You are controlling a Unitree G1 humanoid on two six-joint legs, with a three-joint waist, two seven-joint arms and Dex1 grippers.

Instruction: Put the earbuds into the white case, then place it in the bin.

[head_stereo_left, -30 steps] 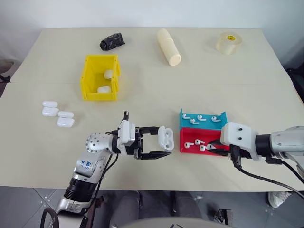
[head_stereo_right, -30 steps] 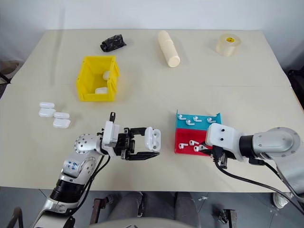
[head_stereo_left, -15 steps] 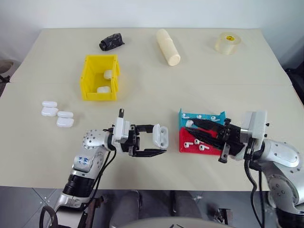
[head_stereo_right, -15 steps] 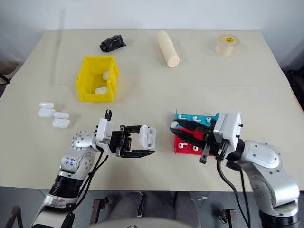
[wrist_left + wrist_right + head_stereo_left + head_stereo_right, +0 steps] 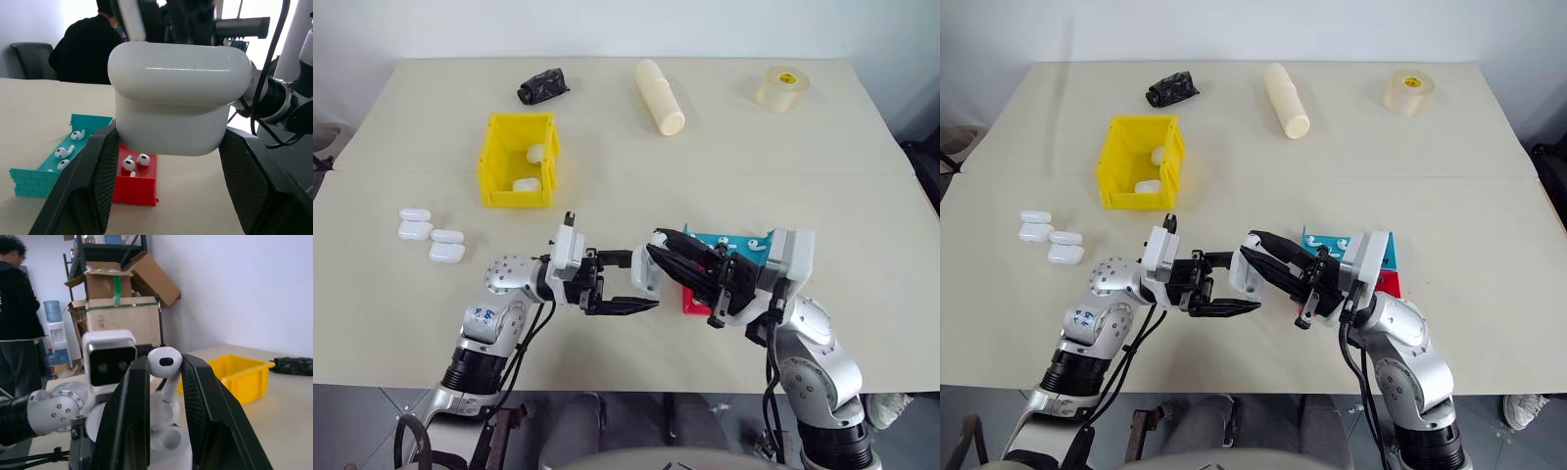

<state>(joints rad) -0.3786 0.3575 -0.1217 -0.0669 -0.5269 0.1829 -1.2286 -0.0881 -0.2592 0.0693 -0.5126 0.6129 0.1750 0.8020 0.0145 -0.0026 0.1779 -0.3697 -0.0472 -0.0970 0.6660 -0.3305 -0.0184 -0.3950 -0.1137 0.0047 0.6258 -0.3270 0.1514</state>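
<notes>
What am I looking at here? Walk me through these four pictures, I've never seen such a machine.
A two-armed robot works at a table. Two pictures look down from its head; the other two come from cameras on its wrists. The left claw grips an open white case. The right claw pinches an earbud just above that case. On the table lie a yellow bin, red and blue trays of earbuds, spare cases, a cream cylinder, a tape roll and a black bundle. A person sits behind.
</notes>
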